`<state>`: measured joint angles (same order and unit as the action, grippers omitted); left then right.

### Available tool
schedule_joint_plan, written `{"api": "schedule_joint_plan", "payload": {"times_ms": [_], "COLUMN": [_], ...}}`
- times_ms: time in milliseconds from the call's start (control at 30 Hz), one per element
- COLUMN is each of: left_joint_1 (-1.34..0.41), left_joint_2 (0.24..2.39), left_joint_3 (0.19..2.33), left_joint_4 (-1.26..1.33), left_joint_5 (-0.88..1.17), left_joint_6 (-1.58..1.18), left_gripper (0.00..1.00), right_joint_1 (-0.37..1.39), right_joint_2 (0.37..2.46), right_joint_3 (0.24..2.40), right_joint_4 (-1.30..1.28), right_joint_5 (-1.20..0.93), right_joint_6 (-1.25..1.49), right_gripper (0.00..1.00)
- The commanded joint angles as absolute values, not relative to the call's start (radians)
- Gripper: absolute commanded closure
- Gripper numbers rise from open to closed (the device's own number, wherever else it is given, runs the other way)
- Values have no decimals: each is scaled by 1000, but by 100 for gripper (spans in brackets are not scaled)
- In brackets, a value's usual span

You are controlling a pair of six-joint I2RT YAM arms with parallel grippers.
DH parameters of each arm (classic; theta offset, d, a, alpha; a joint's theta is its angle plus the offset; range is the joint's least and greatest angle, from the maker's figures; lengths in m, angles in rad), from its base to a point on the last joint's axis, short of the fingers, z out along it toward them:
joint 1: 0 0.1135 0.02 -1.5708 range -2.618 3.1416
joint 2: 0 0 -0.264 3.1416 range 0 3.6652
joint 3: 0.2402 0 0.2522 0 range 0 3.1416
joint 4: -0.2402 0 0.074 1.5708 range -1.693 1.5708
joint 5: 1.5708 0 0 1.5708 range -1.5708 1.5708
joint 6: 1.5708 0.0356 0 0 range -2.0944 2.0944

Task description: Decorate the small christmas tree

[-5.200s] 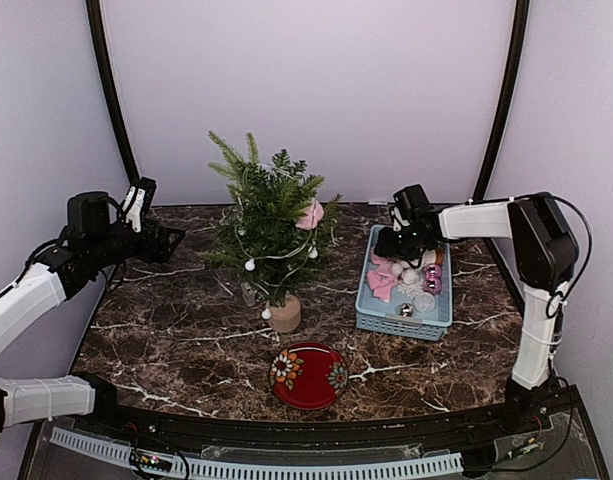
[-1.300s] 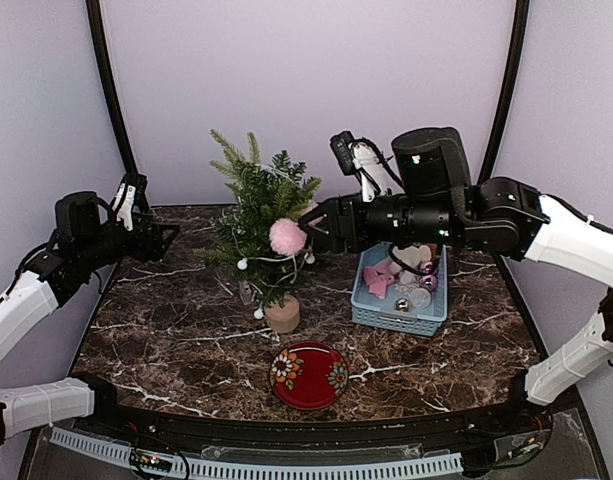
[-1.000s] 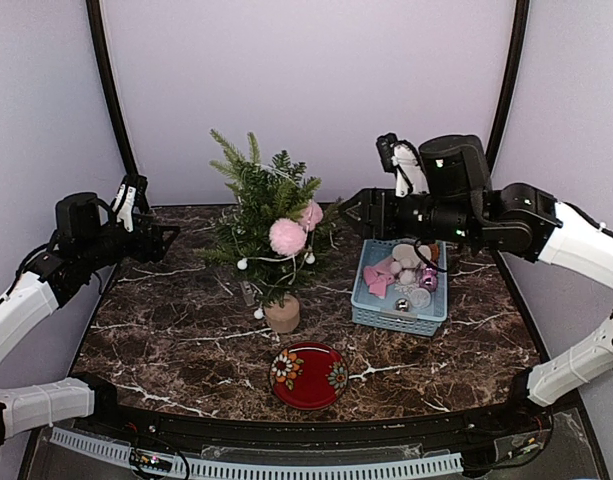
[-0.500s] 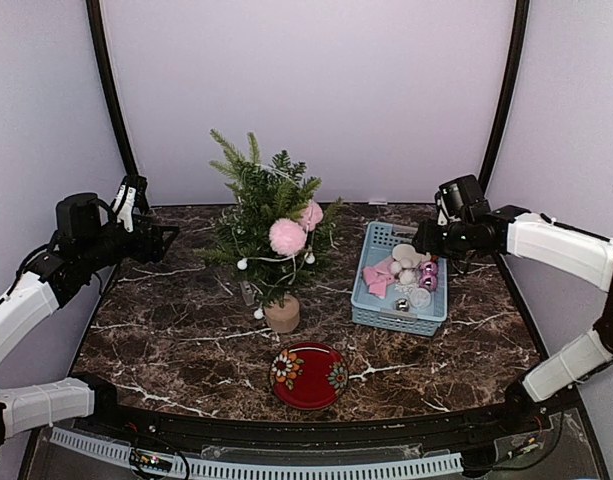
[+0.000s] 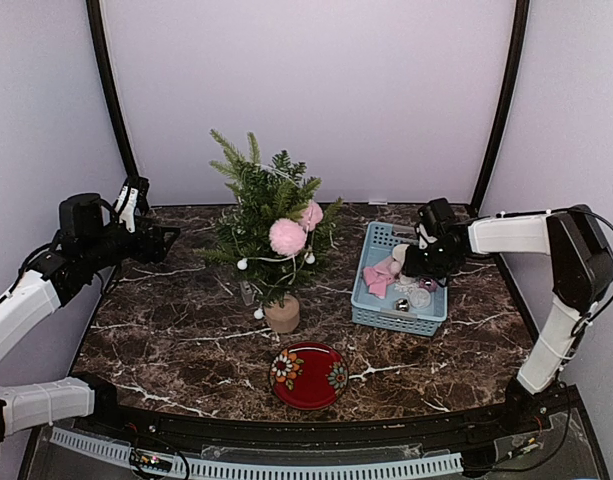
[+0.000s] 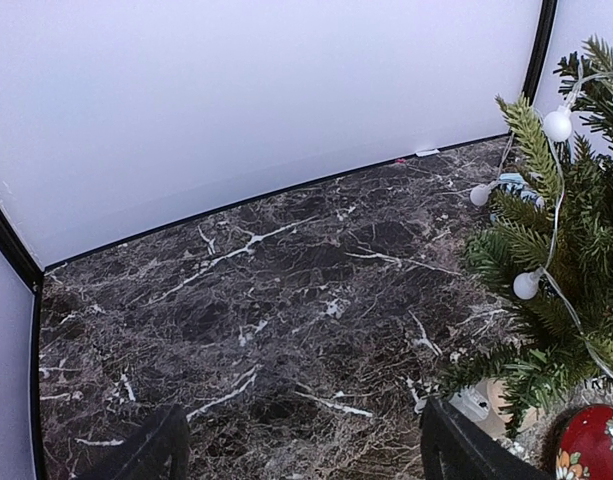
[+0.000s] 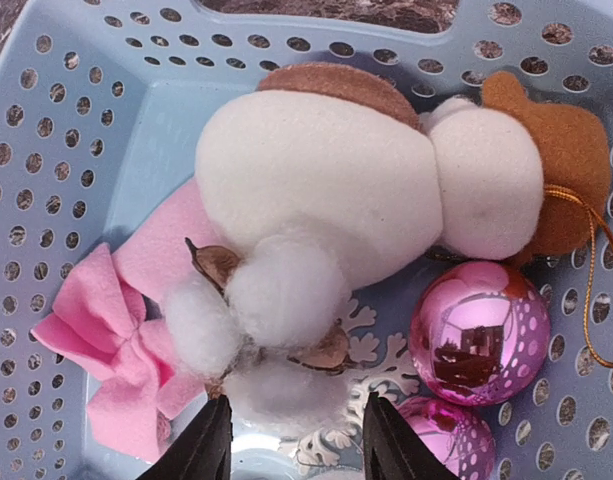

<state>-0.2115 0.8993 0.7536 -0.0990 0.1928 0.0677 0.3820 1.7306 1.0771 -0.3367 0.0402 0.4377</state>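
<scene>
The small christmas tree [image 5: 269,225] stands on its wooden stump [image 5: 284,314] at mid table, strung with white bead lights, with a pink pompom [image 5: 286,236] and a pink bow [image 5: 311,214] on its branches. My right gripper [image 5: 418,262] is down inside the blue basket [image 5: 386,318]. In the right wrist view my right gripper [image 7: 294,450] is open, its fingers astride the lowest puff of a white cotton boll [image 7: 276,320] with gaps showing. My left gripper [image 5: 164,240] hovers open left of the tree [image 6: 556,260], nothing between its fingers [image 6: 151,450].
The basket [image 7: 46,150] also holds a white plush snowman with a brown hat [image 7: 326,190], pink baubles [image 7: 476,330], a pink felt bow [image 7: 116,350] and a white snowflake [image 7: 361,345]. A red flowered plate [image 5: 308,375] lies in front of the stump.
My right arm drew back from the tree, leaving the pink pompom on it, then swung right and down into the basket, its jaws narrowing. The left arm has not moved.
</scene>
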Motion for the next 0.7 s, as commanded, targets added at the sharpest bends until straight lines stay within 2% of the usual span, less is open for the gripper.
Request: {"api": "schedule_joint_plan", "payload": {"times_ms": [0, 433, 667], "left_joint_1": [-209, -209, -209], "left_joint_2": [903, 902, 898], "left_joint_3": [749, 750, 749], "left_joint_4": [-86, -86, -86], "left_joint_5": [191, 187, 182], "left_joint_6": [75, 75, 77], "left_gripper": [18, 18, 18], "right_joint_1": [383, 383, 382], "right_joint_2": [1753, 1806, 1757], "right_joint_3": [1096, 1099, 1083], "right_joint_4": [-288, -257, -235], "right_joint_5": [26, 9, 33], "right_joint_6": [421, 419, 426], "right_gripper": [55, 73, 95]}}
